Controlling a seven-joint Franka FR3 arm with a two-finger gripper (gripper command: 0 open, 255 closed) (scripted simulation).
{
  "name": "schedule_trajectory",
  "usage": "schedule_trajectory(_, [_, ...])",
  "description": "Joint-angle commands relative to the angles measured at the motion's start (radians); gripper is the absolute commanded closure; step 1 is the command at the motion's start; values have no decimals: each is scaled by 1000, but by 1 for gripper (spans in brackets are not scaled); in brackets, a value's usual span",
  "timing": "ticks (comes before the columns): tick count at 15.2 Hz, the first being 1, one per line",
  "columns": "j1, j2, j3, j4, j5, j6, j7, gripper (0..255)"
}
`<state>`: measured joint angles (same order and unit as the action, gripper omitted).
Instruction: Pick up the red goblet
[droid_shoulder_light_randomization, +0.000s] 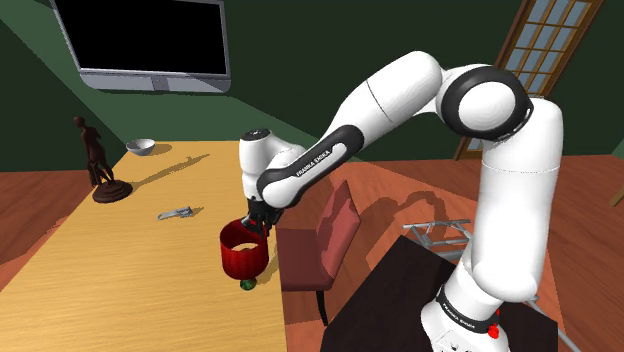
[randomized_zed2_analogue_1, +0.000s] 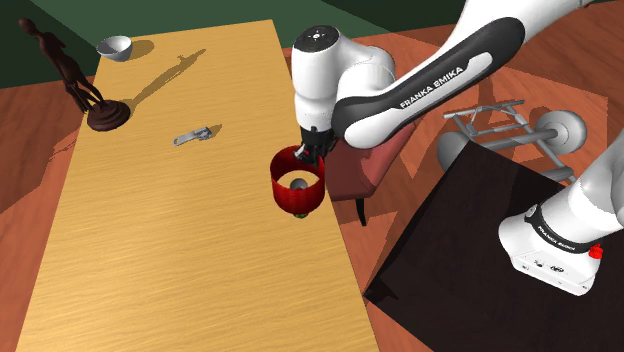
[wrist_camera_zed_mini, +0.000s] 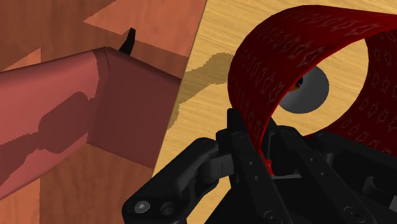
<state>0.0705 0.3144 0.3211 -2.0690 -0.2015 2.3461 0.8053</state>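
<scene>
three cameras, one table

in the shoulder view we are looking down from beside and behind the stand (droid_shoulder_light_randomization: 390, 300), facing along the wooden table (droid_shoulder_light_randomization: 120, 270) toward its far end. in the second exterior view we are looking from higher up, more steeply down the same table. both are sharing the figurine (droid_shoulder_light_randomization: 95, 160), the bowl (droid_shoulder_light_randomization: 140, 147) and the red chair (droid_shoulder_light_randomization: 310, 240). in the wrist view we are sitting close against the red goblet (wrist_camera_zed_mini: 273, 70), also catching the chair and the table edge.
</scene>
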Motion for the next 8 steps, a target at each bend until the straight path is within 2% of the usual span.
schedule_trajectory(1, [-3, -16, 4, 8, 10, -23, -7, 255])
schedule_trajectory(8, [-9, -60, 14, 25, 34, -80, -26, 255])
